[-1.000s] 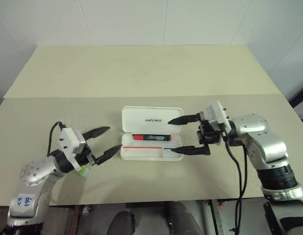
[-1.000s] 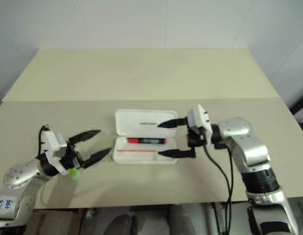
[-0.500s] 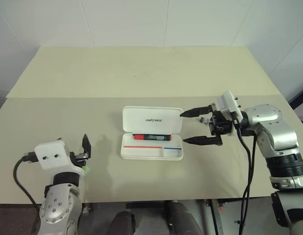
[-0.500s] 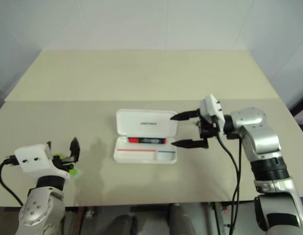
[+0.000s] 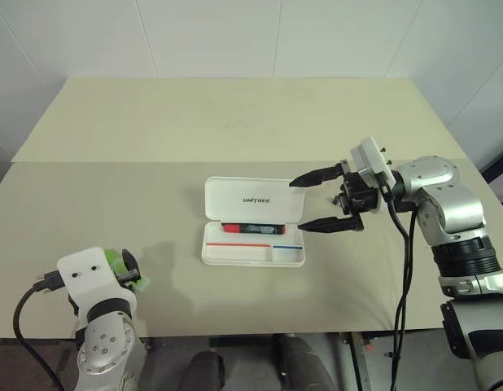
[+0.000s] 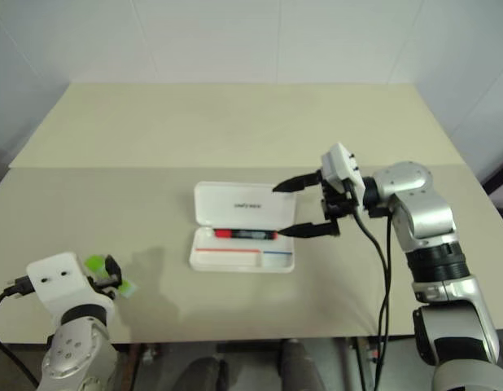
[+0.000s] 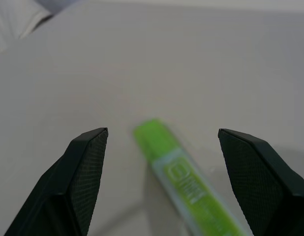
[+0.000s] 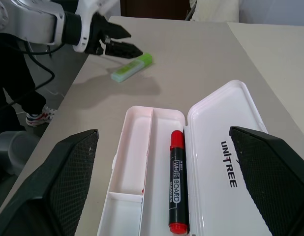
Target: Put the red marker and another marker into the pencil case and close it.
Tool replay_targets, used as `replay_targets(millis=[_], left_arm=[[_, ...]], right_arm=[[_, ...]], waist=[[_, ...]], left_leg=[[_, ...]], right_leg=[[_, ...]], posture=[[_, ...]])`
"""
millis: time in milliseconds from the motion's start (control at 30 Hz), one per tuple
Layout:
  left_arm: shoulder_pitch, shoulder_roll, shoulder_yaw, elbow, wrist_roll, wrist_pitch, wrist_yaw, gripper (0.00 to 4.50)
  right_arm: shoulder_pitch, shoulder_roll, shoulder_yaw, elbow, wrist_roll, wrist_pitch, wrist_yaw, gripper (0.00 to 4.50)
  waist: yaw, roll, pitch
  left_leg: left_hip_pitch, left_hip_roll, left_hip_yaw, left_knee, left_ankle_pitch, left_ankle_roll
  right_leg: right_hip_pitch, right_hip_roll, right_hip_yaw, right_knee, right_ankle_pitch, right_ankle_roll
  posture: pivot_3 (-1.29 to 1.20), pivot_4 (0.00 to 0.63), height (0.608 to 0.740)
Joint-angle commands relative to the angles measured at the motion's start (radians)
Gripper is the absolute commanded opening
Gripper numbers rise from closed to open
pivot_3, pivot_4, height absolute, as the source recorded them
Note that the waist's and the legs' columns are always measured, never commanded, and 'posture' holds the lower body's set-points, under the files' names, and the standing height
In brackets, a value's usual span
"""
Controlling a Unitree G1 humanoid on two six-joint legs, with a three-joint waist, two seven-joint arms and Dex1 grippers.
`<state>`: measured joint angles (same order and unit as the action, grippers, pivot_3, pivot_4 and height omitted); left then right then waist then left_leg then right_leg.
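Note:
The white pencil case (image 5: 253,200) lies open mid-table with its lid back. The red marker (image 5: 251,229) lies inside along the hinge, its red cap toward my left in the head views. The lime-green marker (image 7: 186,182) lies on the table near the front left edge. My left gripper (image 7: 162,132) is open and straddles it without touching; the right wrist view shows the same gripper (image 8: 136,45) beside the green marker (image 8: 132,68). My right gripper (image 5: 300,205) is open at the case's right end, holding nothing.
The beige table (image 5: 235,122) has a seam across it behind the case. Its front edge runs just below my left gripper. A black cable (image 5: 404,269) hangs from my right arm. A white wall stands behind the table.
My left arm drew back toward the front left edge and turned away from the case, ending with open fingers around the green marker. My right gripper lifted slightly off the case's right end, still open.

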<state>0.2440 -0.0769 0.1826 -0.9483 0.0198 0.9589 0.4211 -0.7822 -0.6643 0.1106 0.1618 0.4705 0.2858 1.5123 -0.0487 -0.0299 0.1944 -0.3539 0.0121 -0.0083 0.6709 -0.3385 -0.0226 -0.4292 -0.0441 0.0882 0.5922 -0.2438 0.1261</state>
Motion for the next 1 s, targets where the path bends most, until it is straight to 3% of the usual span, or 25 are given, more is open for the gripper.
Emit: replay_targets(millis=[33,700,967,1000], left_arm=[[-0.025,-0.083,0.009,0.01,0.001,0.005,0.011,3.74],[-0.05,-0.122,0.064,0.107,-0.078,-0.01,0.036,3.74],[0.011,-0.199,0.101,0.148,-0.163,-0.066,0.087,1.14],[0.011,-0.196,0.1,0.151,-0.169,-0.067,0.094,1.03]], right_arm=[[-0.016,-0.034,-0.016,-0.055,0.024,0.013,0.053,4.49],[-0.007,-0.066,-0.021,-0.066,0.038,0.001,0.069,4.49],[-0.027,-0.081,-0.019,-0.032,0.033,-0.022,0.091,4.5],[-0.03,-0.083,-0.018,-0.029,0.032,-0.024,0.092,4.5]], waist=[[0.0,0.0,0.0],[0.015,0.0,0.0],[0.014,0.0,0.0],[0.015,0.0,0.0]], left_leg=[[0.0,0.0,0.0,0.0,0.0,0.0],[0.0,0.0,0.001,-0.001,0.0,-0.001],[0.001,0.001,0.001,-0.002,0.0,-0.001],[0.001,0.001,0.001,-0.002,0.0,-0.001]], right_leg=[[0.0,0.0,0.0,0.0,0.0,0.0],[0.0,0.0,0.0,-0.001,0.0,0.0],[0.0,0.0,0.0,-0.001,0.0,-0.001],[0.0,0.0,0.0,-0.001,0.0,-0.001]], posture=[[0.0,0.15,0.74],[0.0,0.15,0.74],[0.0,0.15,0.74],[0.0,0.15,0.74]])
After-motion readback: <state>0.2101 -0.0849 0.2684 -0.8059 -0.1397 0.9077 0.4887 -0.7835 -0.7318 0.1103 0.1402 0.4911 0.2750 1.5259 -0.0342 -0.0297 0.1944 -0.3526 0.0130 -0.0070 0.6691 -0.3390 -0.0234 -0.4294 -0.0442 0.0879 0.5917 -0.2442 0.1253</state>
